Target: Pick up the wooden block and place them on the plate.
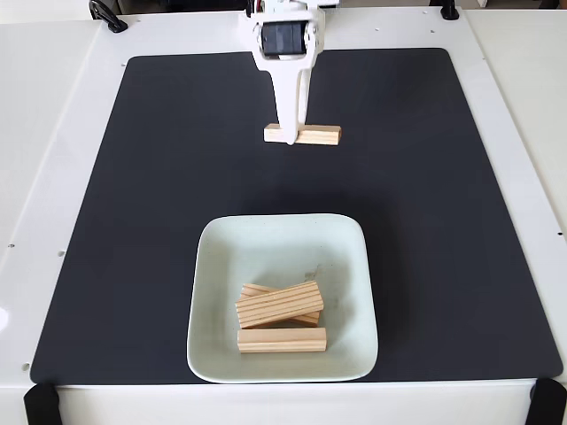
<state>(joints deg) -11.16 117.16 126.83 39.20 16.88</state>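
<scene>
Gripper (291,137): white, two-fingered, reaching down at a slant from the arm at the top centre of the fixed view. Its tips meet the left part of a single wooden block (312,135) held above the black mat (159,195). The fingers appear drawn in against that block, and they do clamp it.

Block at the gripper: long axis runs left to right in the view, held above the mat, well apart from the plate (217,266).

Plate: pale mint-white, square with rounded corners and a raised rim, sitting on the near half of the mat, roughly central.

Contents of plate: three wooden blocks in its lower half. The front block (282,340) lies flat and parallel to the near rim. A second, tilted block (278,304) lies across and on top of a third block (252,289), of which only the ends show. The tilted one sits just behind the front block.

Mat rests on a white table (53,133).
</scene>
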